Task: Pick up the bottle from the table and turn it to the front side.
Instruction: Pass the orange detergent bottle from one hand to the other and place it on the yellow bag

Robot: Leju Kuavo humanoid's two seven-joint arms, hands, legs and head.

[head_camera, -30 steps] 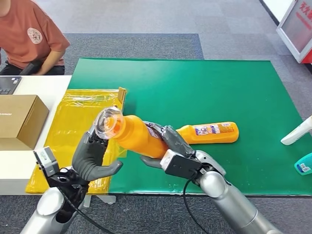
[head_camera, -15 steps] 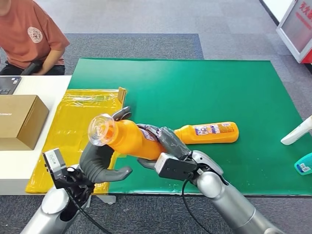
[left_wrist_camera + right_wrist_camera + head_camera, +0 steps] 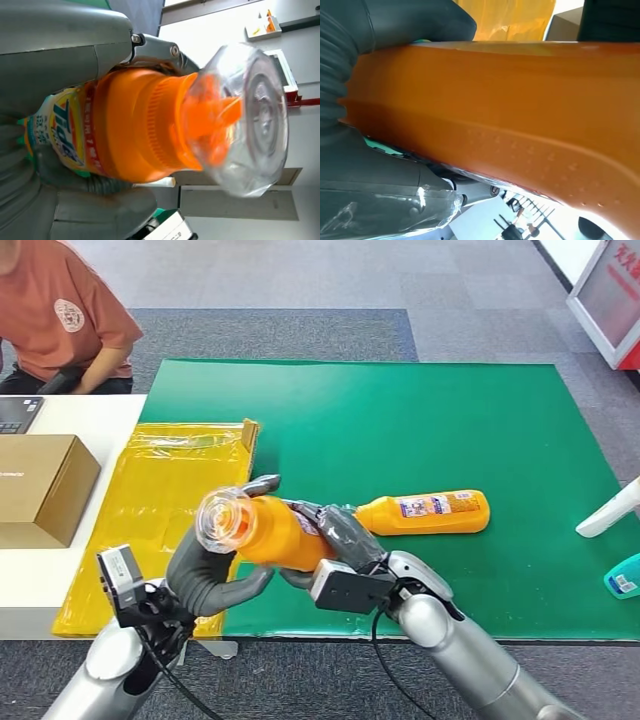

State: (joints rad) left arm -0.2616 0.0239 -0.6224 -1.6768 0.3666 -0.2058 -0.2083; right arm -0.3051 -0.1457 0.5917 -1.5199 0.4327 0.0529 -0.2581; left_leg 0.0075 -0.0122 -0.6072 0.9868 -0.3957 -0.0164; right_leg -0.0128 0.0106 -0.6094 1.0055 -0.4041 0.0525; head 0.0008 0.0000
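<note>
While both hands grip it above green mat (image 3: 423,420), orange bottle (image 3: 283,532) lies sideways, clear cap (image 3: 220,519) leftward.

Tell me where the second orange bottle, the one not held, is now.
In the head view, it lies flat on the green mat, right of centre, just beyond the right robot hand.

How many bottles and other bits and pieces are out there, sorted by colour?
Orange bottles: 2, the held bottle and the lying bottle
White bottle: 1, partly cut off
Teal bottle: 1, partly cut off
Yellow bag: 1
Brown box: 1
Total: 6
</note>
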